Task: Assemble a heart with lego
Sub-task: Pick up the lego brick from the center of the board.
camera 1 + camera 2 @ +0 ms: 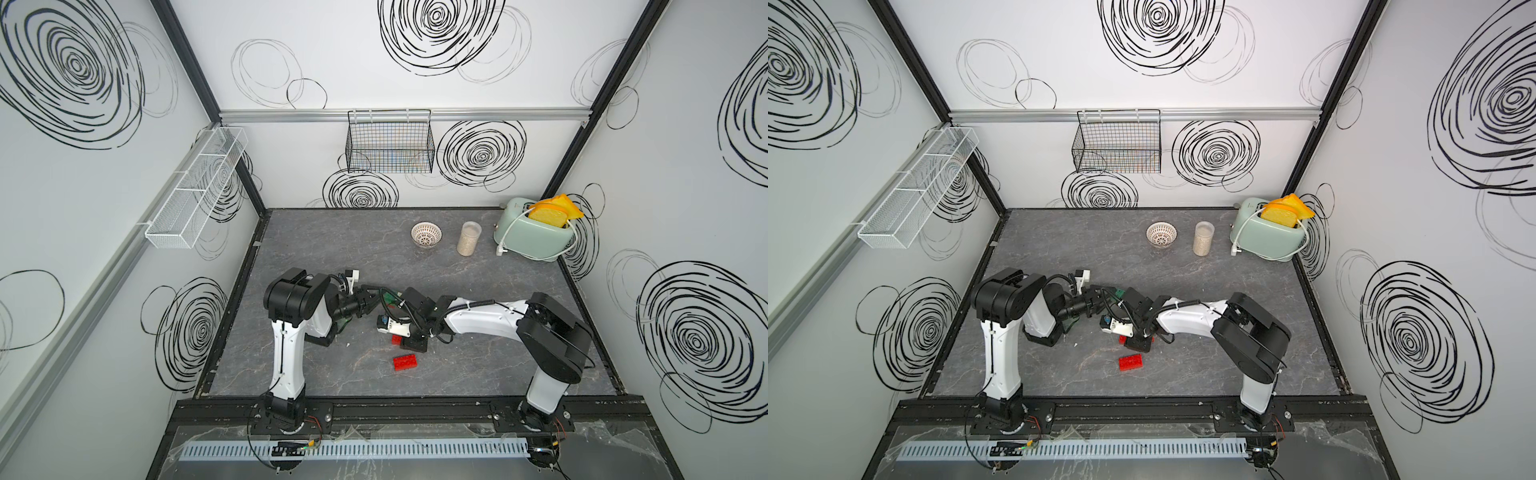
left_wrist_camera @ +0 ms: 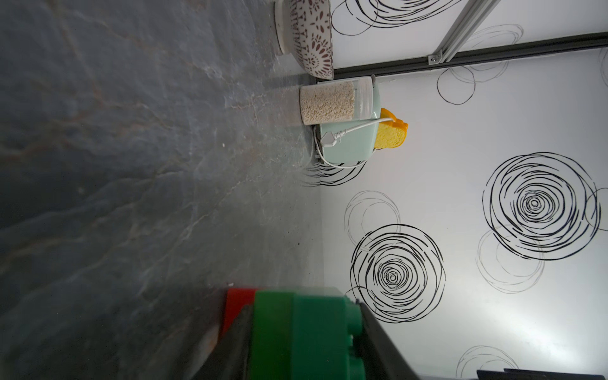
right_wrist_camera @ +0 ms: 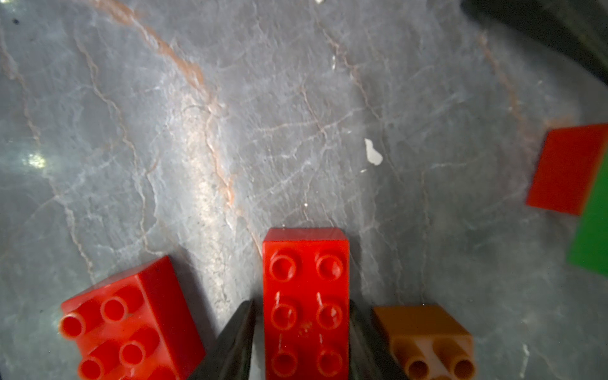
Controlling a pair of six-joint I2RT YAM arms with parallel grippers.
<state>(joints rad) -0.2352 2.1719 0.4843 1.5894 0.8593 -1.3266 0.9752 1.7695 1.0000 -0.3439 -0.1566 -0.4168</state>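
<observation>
On the grey marbled tabletop (image 1: 332, 249) lie 3 loose bricks: 2 red and 1 orange-brown. The heart (image 2: 302, 335) is a part-built block, and only its green and red bricks show. At the far side stand 1 patterned bowl (image 1: 426, 235), 1 jar of grains (image 1: 468, 238) and 1 mint toaster (image 1: 532, 237) with 2 yellow toast slices (image 1: 548, 212). 2 wire baskets hang on the walls, 1 white (image 1: 195, 187) and 1 black (image 1: 390, 141).

The left end effector (image 1: 374, 300) lies level over the middle of the tabletop, narrowed onto the heart. In the left wrist view 1 dark finger (image 2: 378, 345) sits on each side of the green bricks. In both top views the heart shows as a green patch (image 1: 388, 297) (image 1: 1119, 294) beside the right arm's wrist.

The right end effector (image 1: 411, 344) points down at the tabletop with its jaws drawn in on the short red brick (image 3: 306, 296). 1 finger (image 3: 237, 342) presses each long side, and the brick rests studs up. The long red brick (image 3: 131, 325) lies apart on 1 side of it, toward the robot in a top view (image 1: 406, 363). The orange-brown brick (image 3: 427, 339) lies close on the other side.

The marks on the stud tops are too blurred to read.
</observation>
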